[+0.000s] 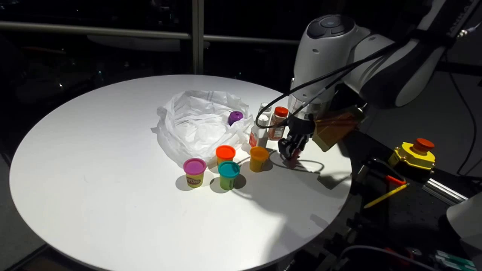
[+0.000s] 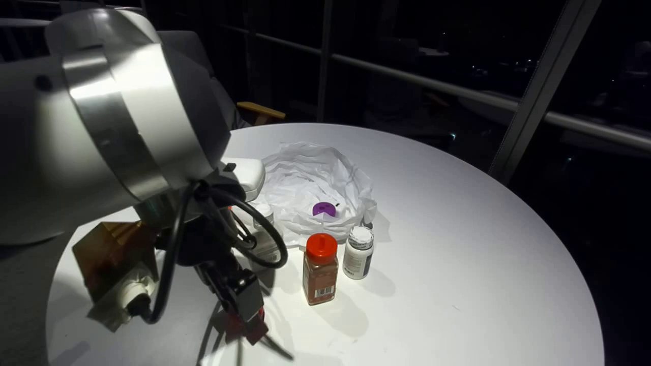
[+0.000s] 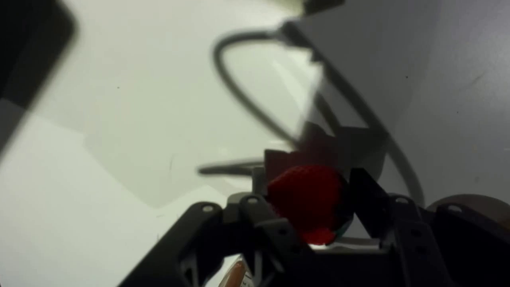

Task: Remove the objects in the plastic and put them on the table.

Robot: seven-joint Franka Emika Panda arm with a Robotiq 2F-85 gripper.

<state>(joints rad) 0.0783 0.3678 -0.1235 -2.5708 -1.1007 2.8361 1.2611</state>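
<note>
The gripper (image 3: pixel 307 181) clasps one red object (image 3: pixel 305 201) near four Play-Doh tubs (image 1: pixel 194 175), three bottles (image 1: pixel 276 132), one bag (image 1: pixel 172 141) holding one purple item (image 1: pixel 235 117).

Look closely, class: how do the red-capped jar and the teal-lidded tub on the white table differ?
The red-capped jar is taller; the teal-lidded tub is shorter. The jar's body looks see-through and reddish-brown, while the tub's is green. The jar is topped in red, the tub in teal. Both stand upright on the white table, tops on.
</note>
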